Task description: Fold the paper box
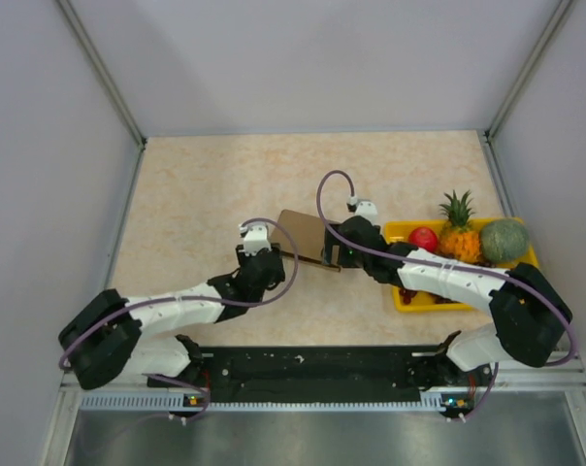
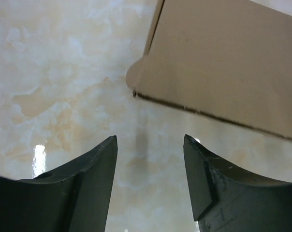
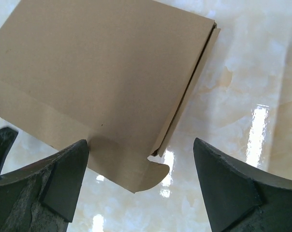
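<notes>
The paper box (image 1: 303,236) is a flat brown kraft box lying on the marble table between my two arms. In the left wrist view the paper box (image 2: 223,63) fills the upper right, a rounded tab at its near corner. My left gripper (image 2: 151,145) is open and empty, just short of that corner. In the right wrist view the paper box (image 3: 97,82) lies ahead with a flap and rounded tab pointing toward me. My right gripper (image 3: 141,150) is open wide, its jaws either side of that tab, holding nothing.
A yellow tray (image 1: 406,299) stands at the right with a red fruit (image 1: 423,239), a pineapple (image 1: 458,233) and a green melon (image 1: 504,240). Grey walls close the table's back and sides. My right arm (image 1: 448,277) crosses over the tray.
</notes>
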`<action>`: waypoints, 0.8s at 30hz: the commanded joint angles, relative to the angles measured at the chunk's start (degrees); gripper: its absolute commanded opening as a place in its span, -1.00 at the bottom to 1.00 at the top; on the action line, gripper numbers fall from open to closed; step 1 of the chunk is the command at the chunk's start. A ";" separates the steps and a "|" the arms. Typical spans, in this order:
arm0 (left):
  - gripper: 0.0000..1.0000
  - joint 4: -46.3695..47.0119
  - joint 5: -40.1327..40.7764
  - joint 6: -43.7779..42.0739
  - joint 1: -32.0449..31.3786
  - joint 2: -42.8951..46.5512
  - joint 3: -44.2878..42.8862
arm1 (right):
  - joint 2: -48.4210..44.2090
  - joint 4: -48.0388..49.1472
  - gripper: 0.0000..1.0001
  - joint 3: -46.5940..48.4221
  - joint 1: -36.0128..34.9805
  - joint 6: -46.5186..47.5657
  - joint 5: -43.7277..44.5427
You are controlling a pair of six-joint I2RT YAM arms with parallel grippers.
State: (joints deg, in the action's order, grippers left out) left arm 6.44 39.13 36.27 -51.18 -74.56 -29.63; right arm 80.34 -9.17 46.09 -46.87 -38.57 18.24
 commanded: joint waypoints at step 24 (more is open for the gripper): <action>0.22 -25.96 -42.04 -13.59 23.58 -2.94 -22.58 | 3.43 4.69 0.68 -0.38 -0.50 5.61 -2.60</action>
State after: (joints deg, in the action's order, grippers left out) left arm -18.31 1.30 26.22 -29.19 -71.42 -48.07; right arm 83.90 -5.54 46.00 -46.87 -34.61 16.80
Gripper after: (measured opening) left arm 0.623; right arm 0.865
